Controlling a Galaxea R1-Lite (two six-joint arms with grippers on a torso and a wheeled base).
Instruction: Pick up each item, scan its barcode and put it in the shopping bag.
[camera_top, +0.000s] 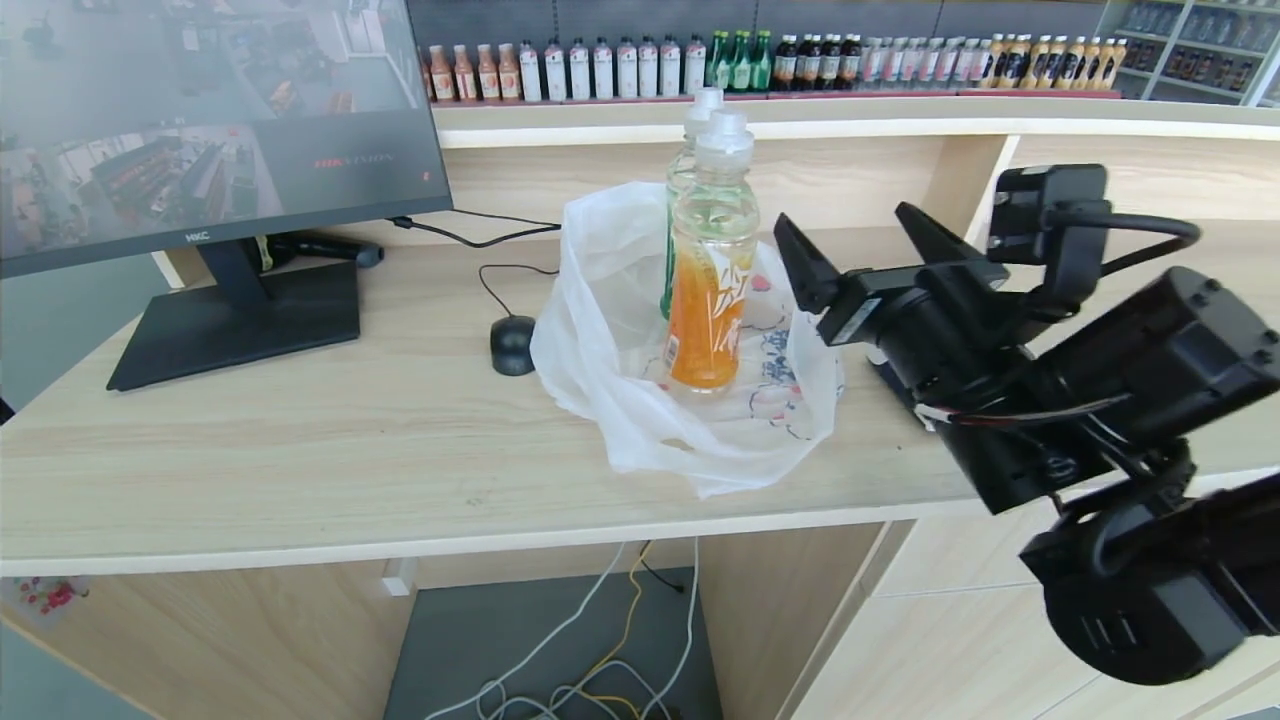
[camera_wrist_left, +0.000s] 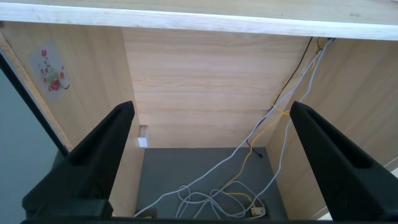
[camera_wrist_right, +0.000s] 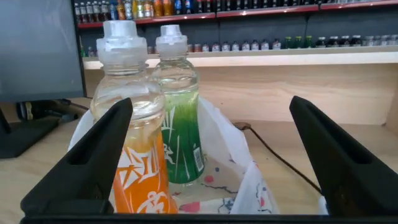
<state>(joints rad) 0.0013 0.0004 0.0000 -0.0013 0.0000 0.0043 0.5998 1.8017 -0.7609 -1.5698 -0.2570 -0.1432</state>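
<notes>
The right gripper (camera_top: 848, 225) is held wide open and empty, just beside the shopping bag (camera_top: 600, 300) on the robot's right side. Two bottles are stood upright inside the shopping bag: the orange bottle (camera_top: 705, 300) nearer the robot and the green bottle (camera_wrist_right: 180, 124) close behind it. Both look packed already, so the step in hand is judged to be taking the arm away from the shopping bag. This is best done slowly and straight back, with the gripper kept wide, so that the thin bag wall is not caught and the orange bottle is not knocked over. The left gripper (camera_wrist_left: 211, 109) is also spread wide and empty, and it is held at about table-top height, in front of the counter (camera_top: 300, 450), under which loose cables (camera_wrist_left: 273, 121) are seen. The bottle bottoms can be seen in the open bag, much of the green bottle is covered by the orange one, and a barcode can be made out on the green bottle's side. A dark thing (camera_top: 320, 247) far to the left of the shopping bag may be the scanner, but this cannot be told
</notes>
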